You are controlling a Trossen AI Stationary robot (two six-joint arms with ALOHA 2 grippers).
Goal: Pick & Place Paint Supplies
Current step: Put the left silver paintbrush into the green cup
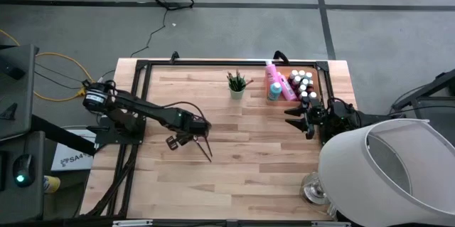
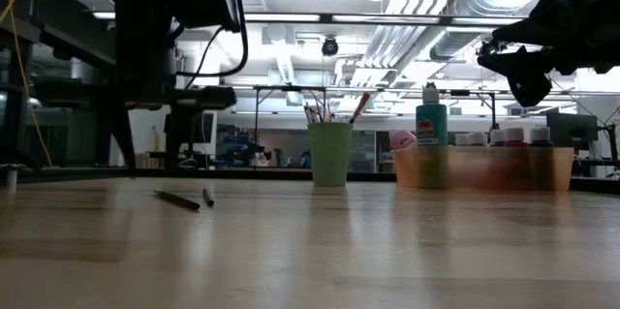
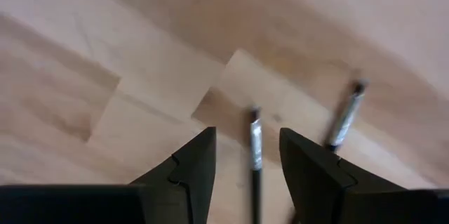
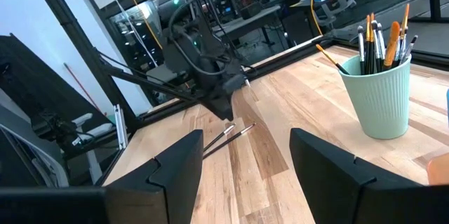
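Orange tray (image 2: 481, 168): translucent wall blurs bottle bodies. Brush (image 3: 255, 155): handle cut off at 6 o'clock edge.

A light green cup (image 1: 237, 92) stands left of the orange tray (image 1: 323, 77).

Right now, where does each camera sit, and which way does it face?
High: overhead, looking down; both arms, table.
Low: table height, looking across; cup, tray.
Left wrist: looks down past open left gripper at two brushes.
Right wrist: past open right gripper toward left arm.
Shared: brushes, cup.
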